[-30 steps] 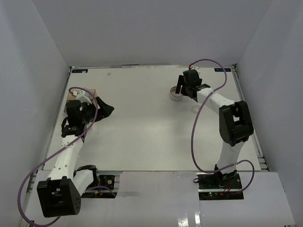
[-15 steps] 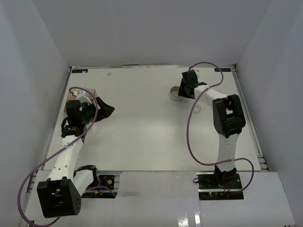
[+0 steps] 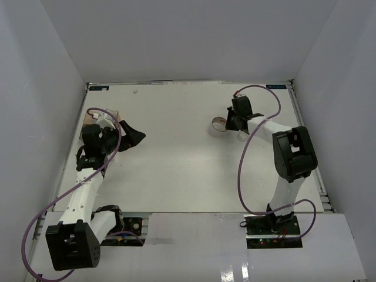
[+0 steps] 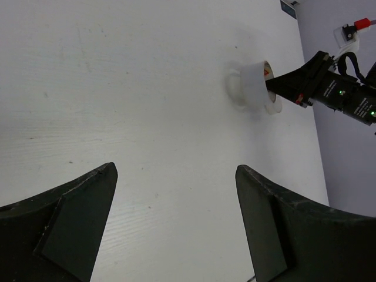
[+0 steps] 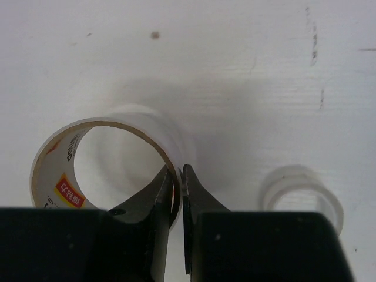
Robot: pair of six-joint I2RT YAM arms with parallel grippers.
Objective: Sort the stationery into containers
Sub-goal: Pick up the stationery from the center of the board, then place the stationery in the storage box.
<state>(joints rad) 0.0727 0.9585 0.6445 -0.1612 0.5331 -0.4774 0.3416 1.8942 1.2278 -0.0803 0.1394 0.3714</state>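
The large tape roll (image 5: pixel 106 158) stands on its rim on the white table, its printed core facing my right wrist camera. My right gripper (image 5: pixel 178 171) is shut on the roll's wall, one finger inside the ring and one outside. From above the roll (image 3: pixel 218 124) sits at the back right with the right gripper (image 3: pixel 230 122) at its right side. A small clear ring, seemingly the small tape roll (image 5: pixel 302 191), lies just right of it (image 3: pixel 244 136). My left gripper (image 4: pixel 175 170) hangs open over bare table at the left (image 3: pixel 131 135), holding nothing. No markers show.
An amber-brown box (image 3: pixel 114 112) peeks out behind the left arm near the table's left edge. White walls close in the table on three sides. Purple cables loop off both arms. In the left wrist view the tape roll (image 4: pixel 252 87) and right gripper (image 4: pixel 294 83) are far off.
My right gripper has dropped from open above the roll to shut on its wall, and the roll has tipped and shifted slightly. The left gripper has barely moved.
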